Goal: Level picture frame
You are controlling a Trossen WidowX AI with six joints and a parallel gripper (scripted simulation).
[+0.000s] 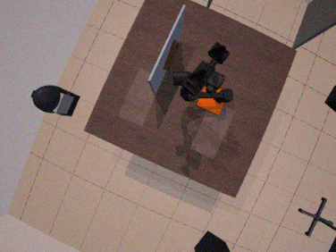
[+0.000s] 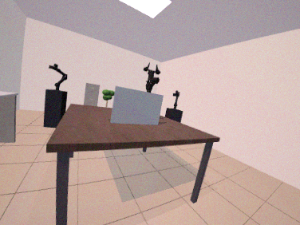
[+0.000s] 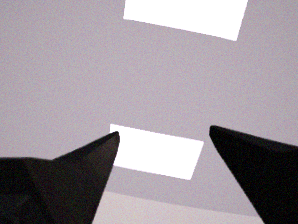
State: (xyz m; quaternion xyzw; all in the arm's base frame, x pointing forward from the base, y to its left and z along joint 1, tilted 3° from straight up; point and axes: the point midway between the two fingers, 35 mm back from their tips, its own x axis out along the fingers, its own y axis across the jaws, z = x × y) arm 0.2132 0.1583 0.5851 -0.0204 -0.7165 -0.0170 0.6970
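Note:
A grey wall panel [image 1: 166, 49] [image 2: 136, 105] stands upright on the brown table [image 1: 255, 134] [image 2: 100, 133]. The picture frame [image 1: 172, 54] shows only from above, as a thin brown strip on the panel's arm-facing side. In the exterior view the panel hides it, and I cannot tell its tilt. My arm [image 1: 201, 82] sits on an orange base plate [image 1: 210, 104] beside the panel. My gripper [image 2: 153, 69] [image 3: 164, 133] is open and empty. It points up at the ceiling, above the panel's top edge and clear of the frame.
Other arms stand on dark pedestals [image 2: 55, 105] [image 2: 174, 114] behind the table. A green plant [image 2: 107, 94] and a grey cabinet [image 2: 5, 116] are further off. A chair base [image 1: 316, 216] lies on the tiled floor.

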